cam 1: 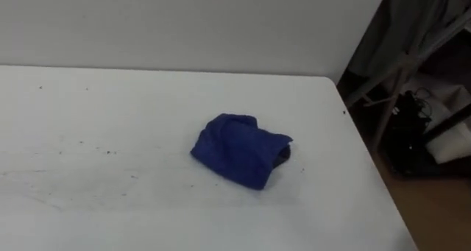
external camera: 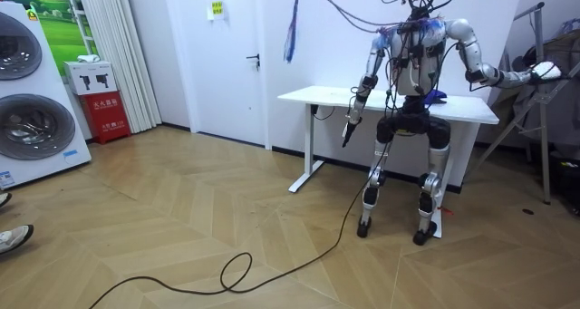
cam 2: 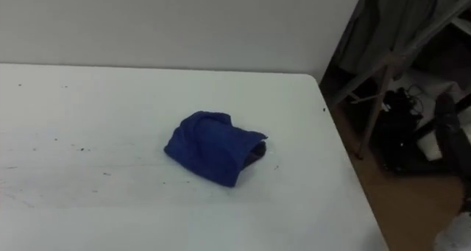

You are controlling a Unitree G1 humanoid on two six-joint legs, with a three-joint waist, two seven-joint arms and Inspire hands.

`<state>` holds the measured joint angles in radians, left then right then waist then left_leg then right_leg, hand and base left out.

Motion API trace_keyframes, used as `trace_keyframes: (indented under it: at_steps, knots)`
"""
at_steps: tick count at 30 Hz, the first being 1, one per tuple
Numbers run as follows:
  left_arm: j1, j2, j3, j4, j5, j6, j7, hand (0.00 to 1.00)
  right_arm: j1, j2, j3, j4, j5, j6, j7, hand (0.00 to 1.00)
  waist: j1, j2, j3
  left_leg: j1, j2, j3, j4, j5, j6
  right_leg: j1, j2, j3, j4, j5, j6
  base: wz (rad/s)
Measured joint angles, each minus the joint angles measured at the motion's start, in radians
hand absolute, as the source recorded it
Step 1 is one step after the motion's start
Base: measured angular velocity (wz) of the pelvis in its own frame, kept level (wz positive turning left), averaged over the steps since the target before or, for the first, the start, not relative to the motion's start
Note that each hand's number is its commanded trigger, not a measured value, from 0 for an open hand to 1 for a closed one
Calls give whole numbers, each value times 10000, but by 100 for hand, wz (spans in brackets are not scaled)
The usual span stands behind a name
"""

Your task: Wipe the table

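- Right hand (external camera: 545, 71) is out past the table's far end, over by the metal rack (external camera: 535, 91), well off the cloth. Can't tell from the room view if its fingers are spread or curled.
- Left hand (external camera: 348, 126) hangs beside the table's front edge, below the top. Finger state: open.
- Blue cloth (cam 1: 241, 150) sits bunched in a loose heap on the table (cam 1: 110, 199), toward its right end, back from the front edge. Neither hand is on it.
- Judgement: a crumpled heap lying free fits a cloth waiting to be picked up or one dropped after wiping. Frames don't settle which.
- Tabletop: white, with small dark specks and faint streaks left of the cloth, so that stretch isn't clean now.
- Robot stands at the table's long side, facing it and the wall behind.
- Room, relative to the table: wood floor under it, white door (external camera: 231, 60) off one end, washing machines (external camera: 32, 91) further along.
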<state>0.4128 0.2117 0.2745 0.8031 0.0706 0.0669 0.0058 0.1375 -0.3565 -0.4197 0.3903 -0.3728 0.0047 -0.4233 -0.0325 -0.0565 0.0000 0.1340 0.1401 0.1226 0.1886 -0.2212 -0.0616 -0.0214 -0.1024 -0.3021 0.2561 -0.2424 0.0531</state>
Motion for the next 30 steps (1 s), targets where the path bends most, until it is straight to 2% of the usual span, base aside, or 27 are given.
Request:
trace_keyframes:
  at_steps: [5, 7, 10, 11, 13, 15, 18, 19, 21, 24, 26, 27, 29, 30]
  knots:
    - [227, 9, 407, -340, -21, 4, -192, 0, 36, -77, -562, 907, 702, 121, -24, 0, -272, -91, -19, 12, 11, 194, 0, -23, -29, -217, 13, 214, 206, -84, -5, -12]
    - [246, 33, 489, -338, -20, 3, -189, 0, 33, -154, -843, 1515, 838, 183, -39, 0, -333, -241, -28, 35, 7, 228, 0, -32, -24, -214, 13, 228, 207, -84, -5, -2]
    - [378, 29, 546, -311, -20, 8, -204, 0, 68, -292, -853, 2302, 941, 375, -31, 0, -488, -77, -7, 119, 18, 326, -6, -52, -23, -207, 25, 289, 243, -85, -7, -9]
    - [421, 28, 572, -306, 3, 10, -221, 0, 162, -333, -904, 2540, 936, 395, -26, 0, -532, -148, 6, 159, 21, 354, -8, -61, -25, -187, 31, 312, 249, -85, -6, -7]
    - [411, 25, 684, -311, 14, 7, -219, 0, 233, -395, -1057, 3223, 923, 417, 10, 0, -539, -192, -37, 173, 25, 356, -8, -63, -24, -175, 31, 320, 262, -86, -7, 0]
    - [391, 26, 703, -312, -22, 11, -195, 0, 251, -403, -1097, 4039, 949, 445, 160, 0, -577, -215, -36, 169, 31, 355, -5, -68, -15, -168, 30, 320, 254, -86, -8, 0]
    - [336, 4, 595, -272, -18, 23, -155, 0, 574, -398, -671, 5495, 1085, 650, 651, 0, -460, -184, -55, 161, 42, 337, -5, -106, 39, -144, 50, 334, 189, -85, -9, 0]
    - [281, 0, 504, -140, -17, 58, -155, 0, 694, -378, -333, 6009, 1078, 854, 926, 0, -419, -139, -47, 175, 39, 354, -3, -100, 6, -146, 63, 383, 184, -84, -11, -5]
    - [187, 14, 384, 67, 17, 81, -127, 0, 903, -325, 356, 6709, 1020, 999, 1448, 0, -391, -87, -48, 180, 39, 376, -3, -99, -2, -153, 69, 386, 185, -81, -15, -2]
    - [3, -7, 214, 567, 18, 92, 128, 0, 1262, -35, 1138, 7616, 1020, 1342, 2307, 0, -336, 18, -79, 196, 46, 342, -1, -125, 42, -110, 75, 366, 186, -82, -15, 1]
    - [-89, -35, -171, 885, 123, 100, 316, 0, 1362, 510, 1446, 7873, 1160, 1630, 2781, 0, -245, 169, -106, 208, 69, 348, 6, -134, 37, -111, 124, 419, 158, -64, -45, -6]
    - [-98, -38, -277, 935, 158, 117, 326, 0, 1368, 665, 1547, 7904, 1166, 1632, 2916, 0, -247, 203, -112, 215, 80, 345, 10, -136, 32, -104, 130, 416, 160, -64, -46, 0]
    - [-276, -148, -472, 1444, 643, 135, 525, 0, 1273, 1150, 1818, 8263, 1136, 1599, 3300, 0, -177, 307, -67, 305, 107, 273, 11, -144, 19, 66, 144, 332, 96, -65, -49, 9]
    - [-359, -189, -536, 1598, 777, 136, 598, 0, 1260, 1239, 1947, 8292, 1114, 1606, 3380, 0, -165, 362, -56, 325, 110, 240, 11, -147, 20, 127, 151, 298, 48, -55, -65, 15]
